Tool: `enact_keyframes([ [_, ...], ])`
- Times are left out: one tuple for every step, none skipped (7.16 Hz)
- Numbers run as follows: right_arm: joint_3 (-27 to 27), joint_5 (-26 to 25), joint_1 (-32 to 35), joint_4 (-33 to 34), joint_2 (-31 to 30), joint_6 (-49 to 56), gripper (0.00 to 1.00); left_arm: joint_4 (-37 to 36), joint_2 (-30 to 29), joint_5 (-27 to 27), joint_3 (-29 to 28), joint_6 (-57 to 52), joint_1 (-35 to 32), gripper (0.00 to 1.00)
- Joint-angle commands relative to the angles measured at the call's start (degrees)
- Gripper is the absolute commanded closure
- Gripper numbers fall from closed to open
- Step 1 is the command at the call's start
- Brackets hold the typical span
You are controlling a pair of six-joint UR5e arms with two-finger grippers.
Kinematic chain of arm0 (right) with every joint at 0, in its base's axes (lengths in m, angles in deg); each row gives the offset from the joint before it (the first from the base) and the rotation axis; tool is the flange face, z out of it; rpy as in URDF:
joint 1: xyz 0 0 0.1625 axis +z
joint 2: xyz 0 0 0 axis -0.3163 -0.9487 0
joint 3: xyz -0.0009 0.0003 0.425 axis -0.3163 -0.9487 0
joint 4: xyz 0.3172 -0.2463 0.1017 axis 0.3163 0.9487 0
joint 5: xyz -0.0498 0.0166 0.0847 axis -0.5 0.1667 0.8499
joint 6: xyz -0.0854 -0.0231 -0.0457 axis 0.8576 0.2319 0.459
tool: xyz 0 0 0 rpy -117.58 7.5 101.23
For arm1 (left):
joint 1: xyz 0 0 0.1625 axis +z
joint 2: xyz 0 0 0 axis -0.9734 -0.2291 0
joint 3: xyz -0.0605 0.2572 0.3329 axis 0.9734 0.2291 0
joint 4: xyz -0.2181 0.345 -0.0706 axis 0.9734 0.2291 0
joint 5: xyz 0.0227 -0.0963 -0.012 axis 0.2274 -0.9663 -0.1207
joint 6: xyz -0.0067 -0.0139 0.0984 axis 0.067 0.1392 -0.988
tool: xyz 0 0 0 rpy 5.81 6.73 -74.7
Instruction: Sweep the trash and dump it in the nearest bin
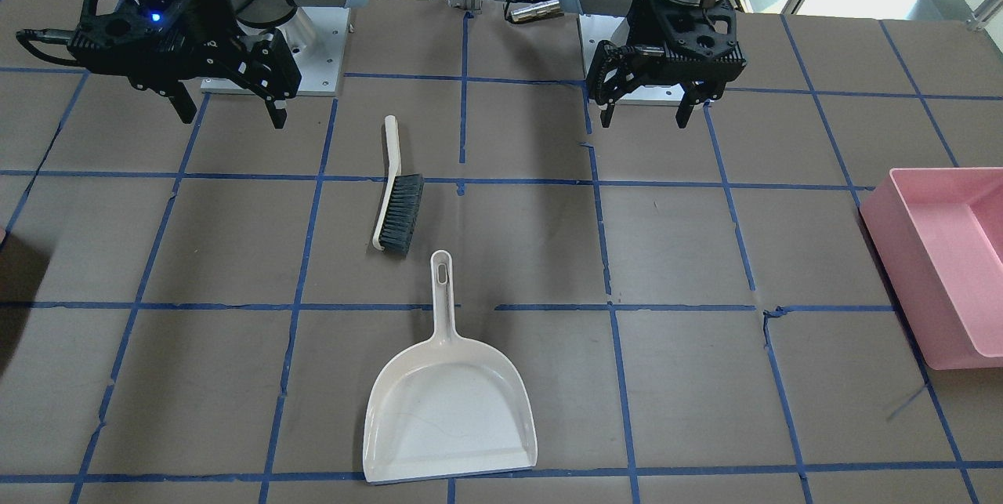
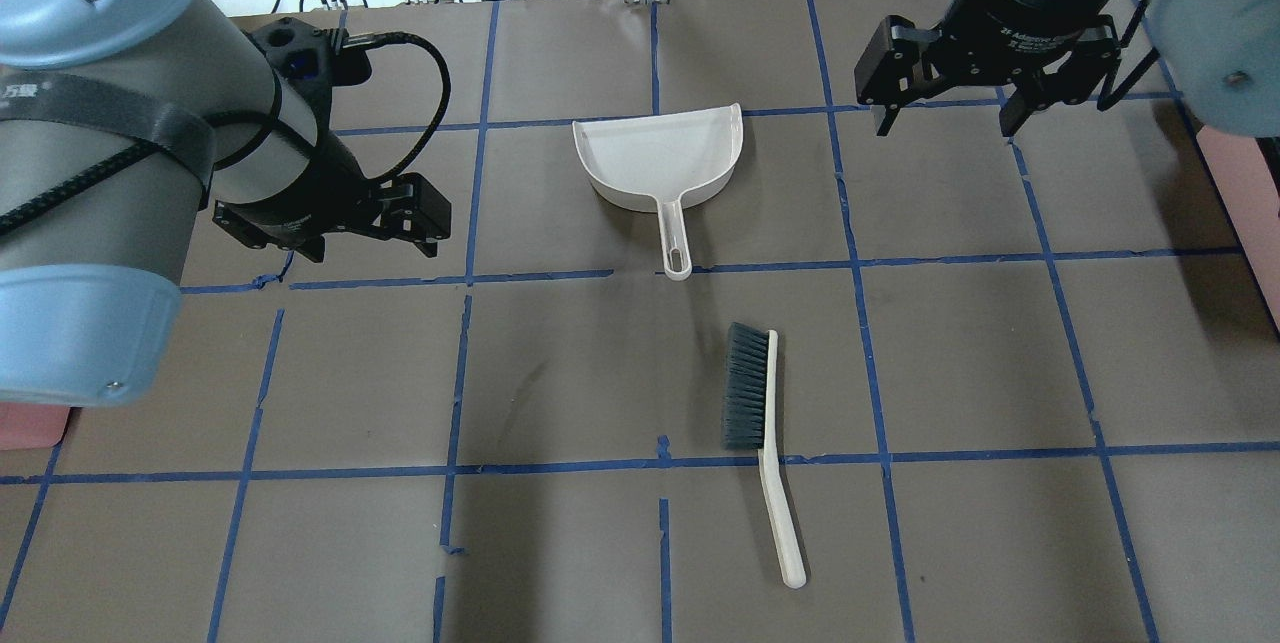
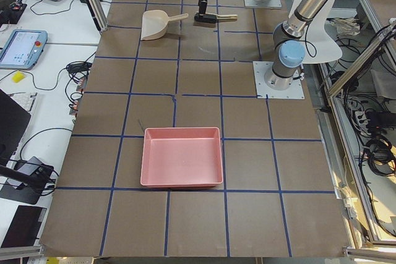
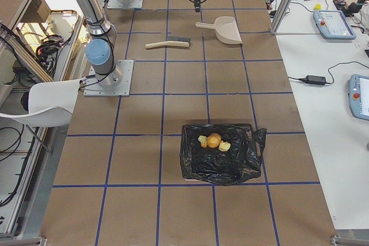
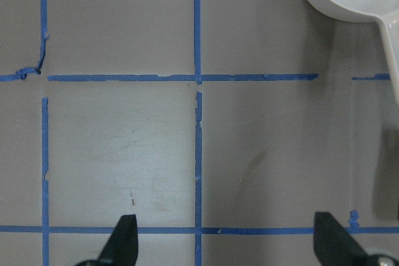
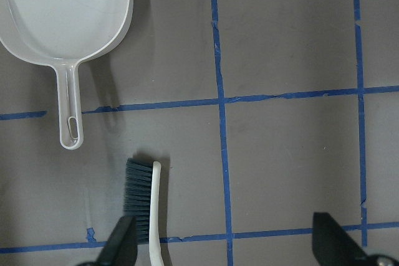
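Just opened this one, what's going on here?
Nothing is being held. The left gripper and right gripper hover over the table, jaws open and empty. The brush and the empty dustpan lie flat between them. The three food scraps sit together on the black bag at the robot's right end, and the pink bin at the left end is empty. The dumping looks done.
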State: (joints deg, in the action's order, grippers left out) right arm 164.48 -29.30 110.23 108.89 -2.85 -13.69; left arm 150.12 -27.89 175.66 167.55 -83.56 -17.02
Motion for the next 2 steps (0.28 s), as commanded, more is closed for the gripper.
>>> enact_keyframes([
  [0.02,0.06,-0.04,0.0,0.0,0.01,0.0,0.01,0.0,0.0,0.11,0.0,0.0,0.0],
  [0.02,-0.03,-0.04,0.0,0.0,0.1,0.0,0.01,0.0,0.0,0.2,0.0,0.0,0.0],
])
